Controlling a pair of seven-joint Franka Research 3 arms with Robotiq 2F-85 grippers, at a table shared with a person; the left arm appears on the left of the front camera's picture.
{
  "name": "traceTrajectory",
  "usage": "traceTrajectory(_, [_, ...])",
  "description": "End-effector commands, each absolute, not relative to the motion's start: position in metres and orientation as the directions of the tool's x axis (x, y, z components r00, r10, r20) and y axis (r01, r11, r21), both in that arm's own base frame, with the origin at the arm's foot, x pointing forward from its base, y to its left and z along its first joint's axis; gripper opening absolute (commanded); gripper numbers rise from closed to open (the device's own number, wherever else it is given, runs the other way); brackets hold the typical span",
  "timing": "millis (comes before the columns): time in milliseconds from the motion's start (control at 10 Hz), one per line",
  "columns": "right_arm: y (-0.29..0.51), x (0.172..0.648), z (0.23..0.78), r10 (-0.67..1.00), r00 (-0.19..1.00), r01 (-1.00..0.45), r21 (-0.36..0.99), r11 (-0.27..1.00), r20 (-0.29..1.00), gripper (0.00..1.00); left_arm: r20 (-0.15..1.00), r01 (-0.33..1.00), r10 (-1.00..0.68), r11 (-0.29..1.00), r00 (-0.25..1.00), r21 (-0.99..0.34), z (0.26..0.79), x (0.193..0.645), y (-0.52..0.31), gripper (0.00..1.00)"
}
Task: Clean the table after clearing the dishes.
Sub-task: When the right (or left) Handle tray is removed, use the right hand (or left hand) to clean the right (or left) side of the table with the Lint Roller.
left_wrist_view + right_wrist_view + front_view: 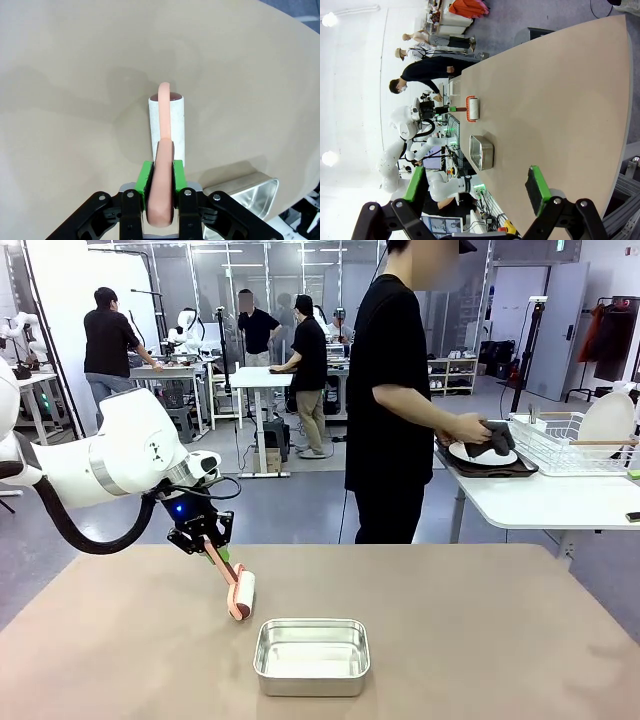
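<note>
Left wrist view: the table (75,100) spreads beyond the jaws. The lint roller (167,127) has its white drum resting on the table straight ahead of the fingertips, long axis pointing away from them. The left gripper (161,175) is clamped narrow on the roller's pink handle (161,200), held between the green pads. A steel pan (250,192) stands near, to one side of the jaws, not obstructing. The right gripper (476,185) is spread wide, holding nothing. Front view: a person's hand (468,428) is at a plate (470,453) on a dark tray (495,470), well apart from both jaws.
</note>
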State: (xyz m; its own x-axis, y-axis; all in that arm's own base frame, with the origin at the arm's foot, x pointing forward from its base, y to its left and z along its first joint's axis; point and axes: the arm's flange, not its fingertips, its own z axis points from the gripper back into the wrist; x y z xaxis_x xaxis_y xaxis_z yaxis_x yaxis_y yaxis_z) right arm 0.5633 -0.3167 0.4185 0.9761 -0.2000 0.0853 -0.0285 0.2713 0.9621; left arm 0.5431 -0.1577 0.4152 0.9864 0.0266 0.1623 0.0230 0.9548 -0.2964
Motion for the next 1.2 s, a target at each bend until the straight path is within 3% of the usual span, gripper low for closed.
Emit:
traceTrajectory(0, [-0.315,0.563,0.421,-0.200,0.976,-0.031,0.962,0.271,0.088,1.00,0.161,0.022,0.027,0.955,0.987,-0.295,0.415,0.542,-0.157,0.22])
traceTrajectory(400, [-0.315,0.563,0.421,-0.200,0.976,-0.031,0.962,0.271,0.088,1.00,0.047,0.019,-0.005,0.957,0.999,-0.289,0.413,0.564,-0.157,0.22])
traceTrajectory(1100, [-0.315,0.563,0.421,-0.200,0.976,-0.031,0.962,0.271,0.088,1.00,-0.039,-0.028,0.018,0.962,0.999,-0.270,0.389,0.574,-0.157,0.22])
